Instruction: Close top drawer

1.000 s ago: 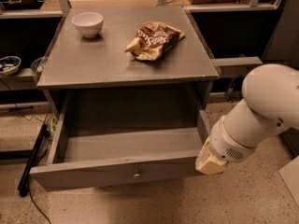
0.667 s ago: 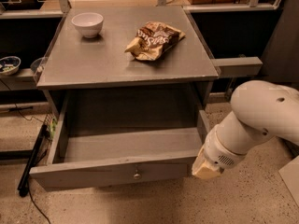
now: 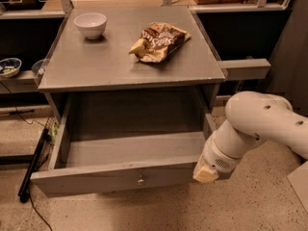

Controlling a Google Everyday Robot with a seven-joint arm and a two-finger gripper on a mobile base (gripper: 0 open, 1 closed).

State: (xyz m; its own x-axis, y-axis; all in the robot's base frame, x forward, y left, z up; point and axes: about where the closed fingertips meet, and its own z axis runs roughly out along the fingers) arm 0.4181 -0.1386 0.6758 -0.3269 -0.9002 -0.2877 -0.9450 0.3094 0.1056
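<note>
The top drawer [image 3: 115, 177] of the grey cabinet is pulled far out; its long plain front panel has one small round metal knob [image 3: 140, 180] at centre, and its inside looks empty. My white arm [image 3: 260, 124] reaches in from the right. The gripper [image 3: 206, 173] is at the drawer's front right corner, right against the front panel's right end. All of it shows, down to its pale tip.
On the cabinet top [image 3: 96, 61] stand a white bowl [image 3: 90, 24] at back left and a brown snack bag [image 3: 159, 41] at centre right. A patterned bowl [image 3: 8, 66] sits on a low shelf at left. A dark cable [image 3: 30, 167] lies on the floor left of the drawer.
My arm and gripper have shifted a little left and down, closer against the drawer's front right corner. The drawer looks as far out as before.
</note>
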